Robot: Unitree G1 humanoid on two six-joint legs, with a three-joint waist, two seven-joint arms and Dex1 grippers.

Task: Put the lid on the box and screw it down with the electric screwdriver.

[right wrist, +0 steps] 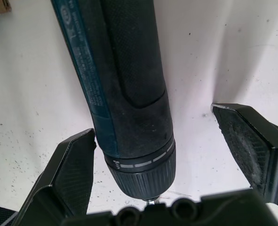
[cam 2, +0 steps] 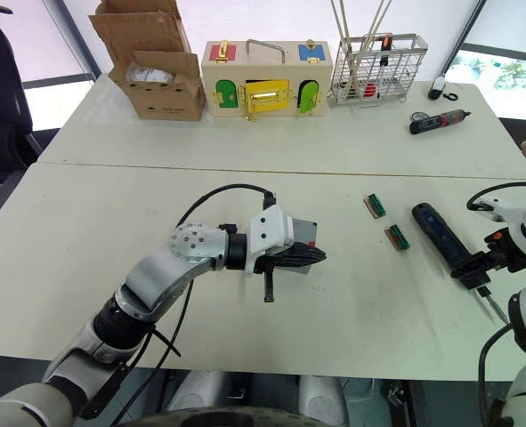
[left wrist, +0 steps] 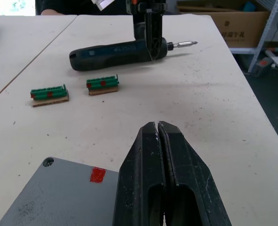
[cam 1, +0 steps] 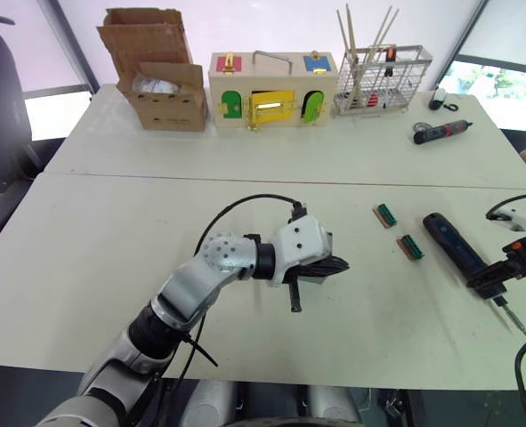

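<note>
Thick black cylindrical electric screwdriver (cam 1: 454, 248) lies on white table (cam 1: 111, 267), right side. Right gripper (right wrist: 155, 155) spread wide around collar end, untouched. Judged rigid, hefty, rubbery (grip mid-barrel). Left gripper (left wrist: 161, 179) clenched, empty, above square grey plastic box (left wrist: 59, 197) at centre.

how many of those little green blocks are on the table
2. One green block lies farther back on the table; the other is closer to the robot. Both sit just left of the electric screwdriver. None seem hidden.
</note>
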